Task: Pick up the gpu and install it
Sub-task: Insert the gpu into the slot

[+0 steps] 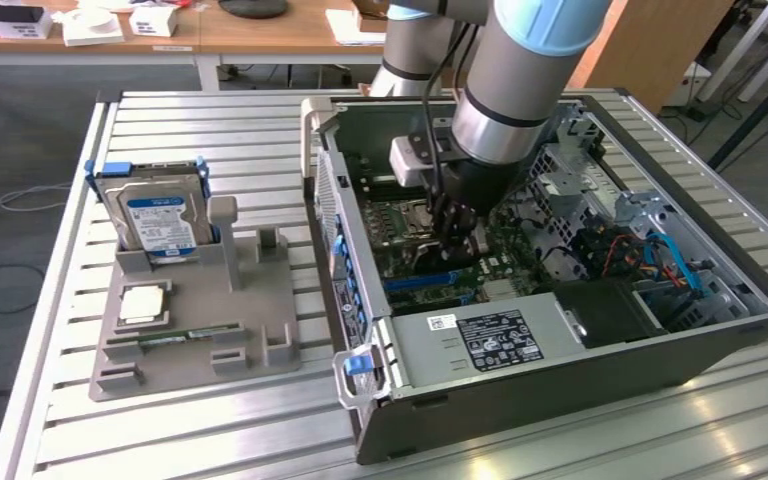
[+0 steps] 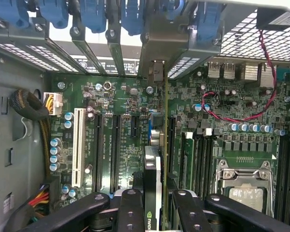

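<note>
Black-faced thin flat expansion card, the gpu [image 2: 152, 166]: one item, seen edge-on in the wrist view, standing upright over the long black expansion slots [image 2: 113, 145] of the green motherboard [image 2: 116, 96], inside the open grey metal computer case [image 1: 704, 340]. Whether its lower edge has entered a slot cannot be told.

Black-fingered gripper [image 2: 155, 195]: partly closed, clamped across the card's two flat faces near its upper edge.

Handling, judged: light and stiff, but fragile. The board should not be twisted, and the contact edge and soldered parts are best left untouched. The smooth face may slip, so hold it on the faces, about mid-length.

Silver hard drive with blue-white label [image 1: 157, 220]: upright in its grey holder, well apart from the case.
</note>
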{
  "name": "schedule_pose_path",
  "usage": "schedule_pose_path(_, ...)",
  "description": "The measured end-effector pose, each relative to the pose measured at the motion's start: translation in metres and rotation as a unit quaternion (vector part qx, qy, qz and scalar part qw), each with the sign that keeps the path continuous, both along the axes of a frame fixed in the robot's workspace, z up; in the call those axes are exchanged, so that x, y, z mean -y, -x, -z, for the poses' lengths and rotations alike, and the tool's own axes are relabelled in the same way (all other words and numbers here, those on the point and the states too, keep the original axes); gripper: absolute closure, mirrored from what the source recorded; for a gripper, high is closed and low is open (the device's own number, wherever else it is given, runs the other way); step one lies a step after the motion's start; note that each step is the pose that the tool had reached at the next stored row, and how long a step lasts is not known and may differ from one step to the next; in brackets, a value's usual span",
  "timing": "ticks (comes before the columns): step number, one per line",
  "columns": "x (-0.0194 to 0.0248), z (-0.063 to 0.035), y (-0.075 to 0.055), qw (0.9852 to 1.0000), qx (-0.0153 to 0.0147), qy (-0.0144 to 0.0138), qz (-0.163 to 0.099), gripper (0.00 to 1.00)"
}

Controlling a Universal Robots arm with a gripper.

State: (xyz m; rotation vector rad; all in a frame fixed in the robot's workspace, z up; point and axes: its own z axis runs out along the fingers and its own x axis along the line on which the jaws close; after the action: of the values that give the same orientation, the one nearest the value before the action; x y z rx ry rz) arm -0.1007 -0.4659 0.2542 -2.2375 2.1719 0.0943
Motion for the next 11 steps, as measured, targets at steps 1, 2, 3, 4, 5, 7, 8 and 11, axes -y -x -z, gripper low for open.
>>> schedule_pose_path(1,0.0,0.0006,0.0,1.0,0.0,-0.0001,0.0,0.73)
schedule_pose_path(2,0.0,0.001,0.0,1.0,0.0,0.0,0.0,0.73)
schedule_pose_path(3,0.0,0.0015,0.0,1.0,0.0,-0.0001,0.0,0.73)
schedule_pose_path(4,0.0,0.0018,0.0,1.0,0.0,-0.0001,0.0,0.73)
schedule_pose_path(5,0.0,0.0021,0.0,1.0,-0.0001,-0.0001,0.0,0.73)
schedule_pose_path(7,0.0,0.0028,0.0,1.0,0.0,-0.0003,0.0,0.73)
schedule_pose_path(8,0.0,0.0029,0.0,1.0,0.0,-0.0003,0.0,0.73)
schedule_pose_path(11,0.0,0.0034,0.0,1.0,0.0,-0.0004,0.0,0.73)
